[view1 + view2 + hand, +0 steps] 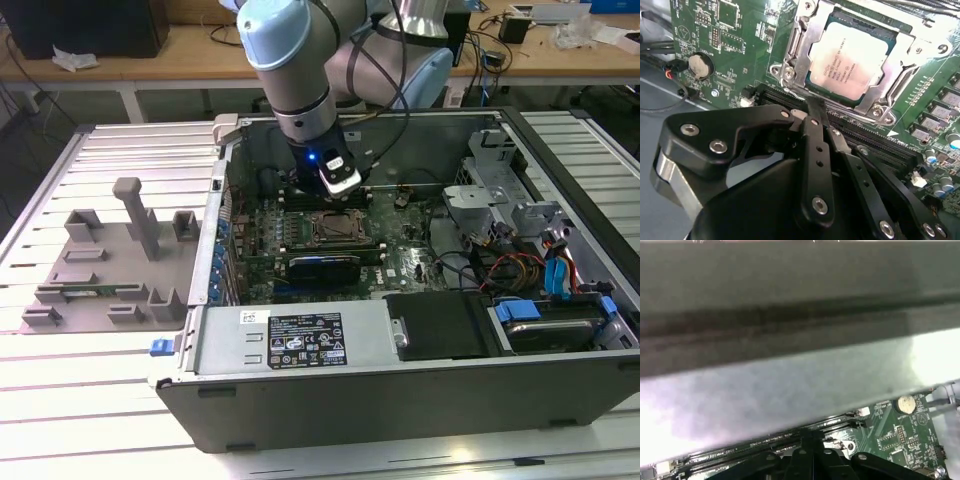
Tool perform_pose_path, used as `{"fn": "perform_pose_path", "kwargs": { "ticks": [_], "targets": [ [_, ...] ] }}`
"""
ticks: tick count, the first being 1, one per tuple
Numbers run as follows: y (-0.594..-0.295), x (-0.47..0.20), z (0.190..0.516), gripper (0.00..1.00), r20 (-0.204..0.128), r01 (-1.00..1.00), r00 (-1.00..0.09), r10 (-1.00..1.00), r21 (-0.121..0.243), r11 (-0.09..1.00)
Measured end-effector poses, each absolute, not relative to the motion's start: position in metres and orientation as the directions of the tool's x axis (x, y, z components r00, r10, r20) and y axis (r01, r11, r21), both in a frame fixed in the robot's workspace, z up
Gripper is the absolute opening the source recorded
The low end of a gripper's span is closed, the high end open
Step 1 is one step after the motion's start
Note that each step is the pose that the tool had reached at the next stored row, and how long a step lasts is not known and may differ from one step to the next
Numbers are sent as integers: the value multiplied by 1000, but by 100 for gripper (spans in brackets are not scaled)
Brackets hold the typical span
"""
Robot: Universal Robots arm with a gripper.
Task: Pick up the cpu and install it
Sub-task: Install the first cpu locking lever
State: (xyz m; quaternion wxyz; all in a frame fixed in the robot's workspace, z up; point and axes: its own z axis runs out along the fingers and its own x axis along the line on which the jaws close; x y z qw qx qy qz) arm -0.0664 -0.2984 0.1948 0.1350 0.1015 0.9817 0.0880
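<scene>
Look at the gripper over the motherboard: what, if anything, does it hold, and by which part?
Nothing. The gripper is shut and empty; the cpu already sits in its socket, apart from it.

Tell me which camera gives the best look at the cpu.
The second wrist view: the cpu lies flat in the metal socket frame, its silvery top unobstructed, just beyond the gripper. In the exterior view it is a small square below the arm. The first wrist view shows motherboard instead.

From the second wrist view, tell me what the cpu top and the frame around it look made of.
The cpu top looks like matte silvery metal, judging by its flat pale sheen. The socket frame seems to be bare stamped steel: bright, reflective, with bent edges and screws. Both are guesses from looks.
</scene>
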Motion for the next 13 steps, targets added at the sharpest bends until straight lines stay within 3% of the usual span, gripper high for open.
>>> {"fn": "perform_pose_path", "kwargs": {
  "ticks": [4,8,11,13],
  "targets": [
    [-298,-66,220,11,-237,180,-947,218,171,969],
    [-300,-65,222,11,-191,195,-957,218,134,972],
    [-300,-63,222,11,-155,203,-964,214,83,976],
    [-300,-61,222,11,-117,206,-971,208,29,978]
  ]
}}
